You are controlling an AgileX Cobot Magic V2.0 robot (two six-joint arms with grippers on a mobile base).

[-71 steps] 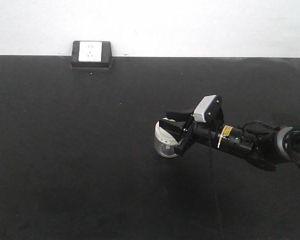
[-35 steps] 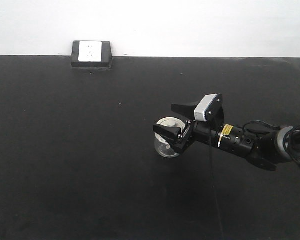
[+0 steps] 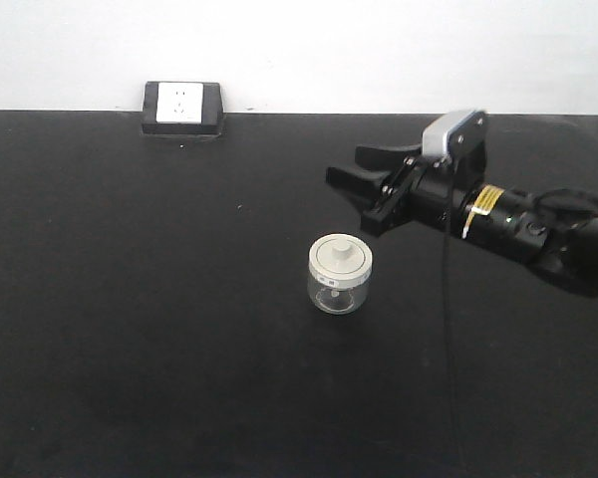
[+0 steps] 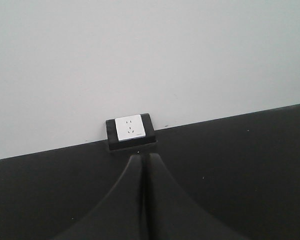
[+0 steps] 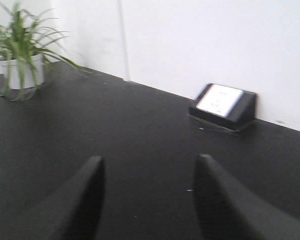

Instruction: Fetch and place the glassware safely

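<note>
Small squat clear glass jar with cream-white knobbed lid [image 3: 339, 277] stands upright alone mid black worktop [image 3: 130, 329], nothing touching it, so looks safely parked.

Right pincer [image 3: 357, 171] hangs just behind jar, up and to the right, fingers apart, empty, arm stretched in from right edge.

Left pincer [image 4: 142, 200] fingers pressed together, aimed at black-cased white wall socket [image 3: 182, 108] at far edge.

You've got the jar [image 3: 340, 277] upright on the black table [image 3: 130, 329], cream lid on, nothing touching it. Your right gripper [image 3: 362, 185] hangs up and to the right of it, well apart, jaws spread, empty. Socket box [image 3: 182, 109] sits at the far edge by the wall.
</note>
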